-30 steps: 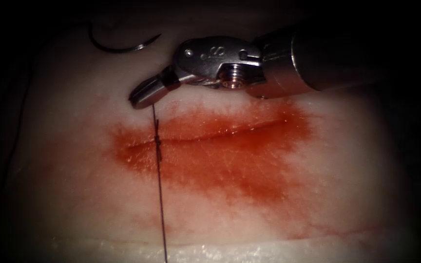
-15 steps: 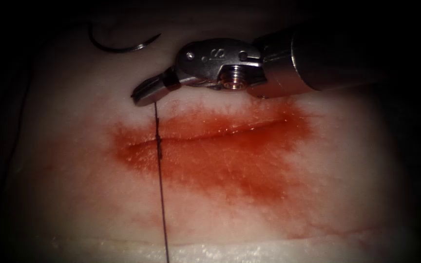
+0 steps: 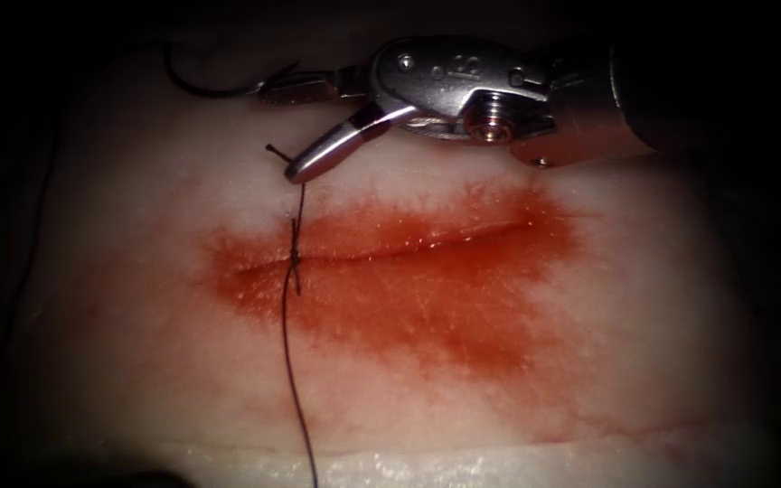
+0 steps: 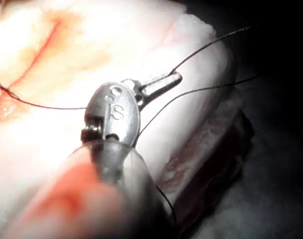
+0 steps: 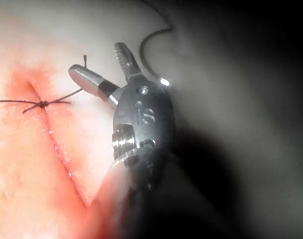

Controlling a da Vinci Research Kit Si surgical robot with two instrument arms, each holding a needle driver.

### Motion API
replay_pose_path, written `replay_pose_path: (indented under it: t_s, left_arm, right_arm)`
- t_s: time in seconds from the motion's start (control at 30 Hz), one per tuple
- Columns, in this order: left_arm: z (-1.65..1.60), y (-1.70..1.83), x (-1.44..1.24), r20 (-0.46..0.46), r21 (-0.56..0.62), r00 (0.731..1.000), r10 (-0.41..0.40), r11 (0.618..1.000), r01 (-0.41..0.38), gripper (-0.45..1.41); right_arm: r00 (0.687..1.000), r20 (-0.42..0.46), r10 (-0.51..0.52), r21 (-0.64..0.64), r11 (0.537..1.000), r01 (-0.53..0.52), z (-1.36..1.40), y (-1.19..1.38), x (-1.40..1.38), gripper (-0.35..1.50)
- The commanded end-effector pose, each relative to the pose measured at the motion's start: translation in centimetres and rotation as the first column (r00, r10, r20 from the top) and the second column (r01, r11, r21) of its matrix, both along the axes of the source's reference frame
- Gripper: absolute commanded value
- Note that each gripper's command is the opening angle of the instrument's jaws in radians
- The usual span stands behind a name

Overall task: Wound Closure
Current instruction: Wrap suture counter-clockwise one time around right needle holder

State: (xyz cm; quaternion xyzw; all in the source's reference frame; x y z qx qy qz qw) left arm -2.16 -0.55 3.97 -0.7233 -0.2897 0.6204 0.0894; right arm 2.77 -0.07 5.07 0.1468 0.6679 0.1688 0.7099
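**Knot tied, short end let go**

The right tool [image 3: 278, 130] has released the thread [image 3: 289, 361]; its jaws gape empty beside the short end, above the knot [image 3: 294, 262] on the cut [image 3: 427, 239]. The left tool [image 4: 173, 77] appears clamped on thread; the needle [image 3: 214, 89] lies loose on the tissue [image 3: 589, 343], far left. By my judgement, trimming calls for the right tool.

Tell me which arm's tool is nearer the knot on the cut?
Right. The right tool, jaws open, sits just above the knot, holding nothing. The left tool holds the thread off at the tissue edge.
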Motion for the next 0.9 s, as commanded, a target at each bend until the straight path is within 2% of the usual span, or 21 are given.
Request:
replay_pose_path:
  t_s: [0.03,0.13,0.33,0.37,0.4,0.43,0.5,0.53,0.57,0.77,0.9]
  left_arm:
    - [0.01,0.07,-0.05,-0.01,-0.018,1.0,-0.006,1.0,0.006,-0.45]
    - [-0.09,0.37,0.0,-0.039,-0.094,0.997,-0.061,0.994,0.057,-0.45]
    - [-0.15,0.75,0.08,-0.071,-0.178,0.987,-0.141,0.976,0.126,-0.45]
    - [-0.15,0.8,0.09,-0.075,-0.18,0.986,-0.146,0.975,0.131,-0.45]
    - [-0.14,0.88,0.1,-0.082,-0.19,0.984,-0.158,0.972,0.14,-0.45]
    - [-0.14,0.88,0.1,-0.082,-0.19,0.984,-0.158,0.972,0.14,-0.45]
    - [-0.12,0.97,0.1,-0.088,-0.195,0.982,-0.168,0.97,0.148,-0.45]
    - [-0.09,1.04,0.1,-0.091,-0.197,0.981,-0.173,0.968,0.153,-0.45]
    - [-0.08,1.07,0.11,-0.091,-0.194,0.98,-0.177,0.968,0.157,-0.45]
    - [0.04,1.3,0.14,-0.086,-0.191,0.98,-0.182,0.968,0.163,-0.45]
    - [0.18,1.49,0.11,-0.05,-0.177,0.977,-0.207,0.965,0.196,-0.45]
  right_arm:
    - [1.0,0.009,0.023,-0.015,1.0,-0.023,0.04,0.01,0.0,1.31]
    - [0.993,0.07,0.091,-0.063,0.994,-0.087,-0.01,0.0,-0.14,1.31]
    - [0.988,0.082,0.13,-0.07,0.99,-0.125,-0.05,-0.1,-0.3,1.35]
    - [0.989,0.075,0.127,-0.071,0.99,-0.121,-0.06,-0.15,-0.3,1.3]
    - [0.992,0.048,0.115,-0.073,0.991,-0.111,-0.1,-0.28,-0.31,1.11]
    - [0.992,0.048,0.115,-0.073,0.991,-0.111,-0.1,-0.28,-0.31,1.11]
    - [0.995,0.021,0.101,-0.073,0.992,-0.099,-0.14,-0.39,-0.32,0.81]
    - [0.997,-0.014,0.08,-0.073,0.994,-0.081,-0.22,-0.53,-0.31,-0.15]
    - [0.997,-0.024,0.071,-0.072,0.995,-0.072,-0.25,-0.58,-0.31,-0.35]
    - [0.995,-0.073,0.07,-0.072,0.995,-0.076,-0.43,-0.86,-0.15,-0.35]
    - [0.988,-0.125,0.088,-0.077,0.992,-0.098,-0.48,-1.0,0.08,-0.35]
